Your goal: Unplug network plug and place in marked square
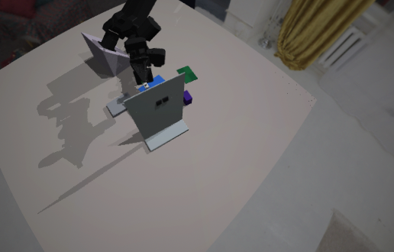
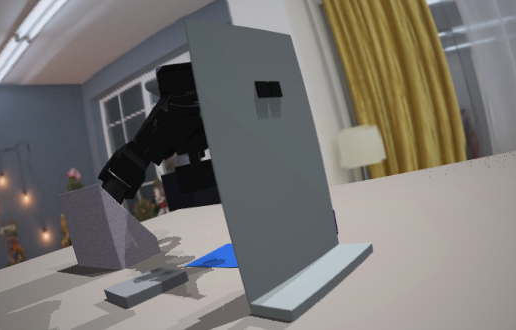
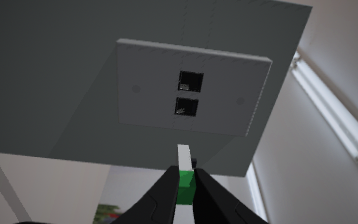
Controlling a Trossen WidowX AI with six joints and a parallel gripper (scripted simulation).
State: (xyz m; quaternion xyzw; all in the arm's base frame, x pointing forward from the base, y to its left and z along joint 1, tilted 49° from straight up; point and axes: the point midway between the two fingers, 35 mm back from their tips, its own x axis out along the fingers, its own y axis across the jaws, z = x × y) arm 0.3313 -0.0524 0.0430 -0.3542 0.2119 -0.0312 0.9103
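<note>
Fingers clamped on plug (image 3: 184,172)

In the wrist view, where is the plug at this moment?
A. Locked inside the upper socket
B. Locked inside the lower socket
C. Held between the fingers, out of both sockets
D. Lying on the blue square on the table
C: the wrist view shows the green and white plug clamped between the fingers, away from the panel, and both sockets look dark and empty.
</note>
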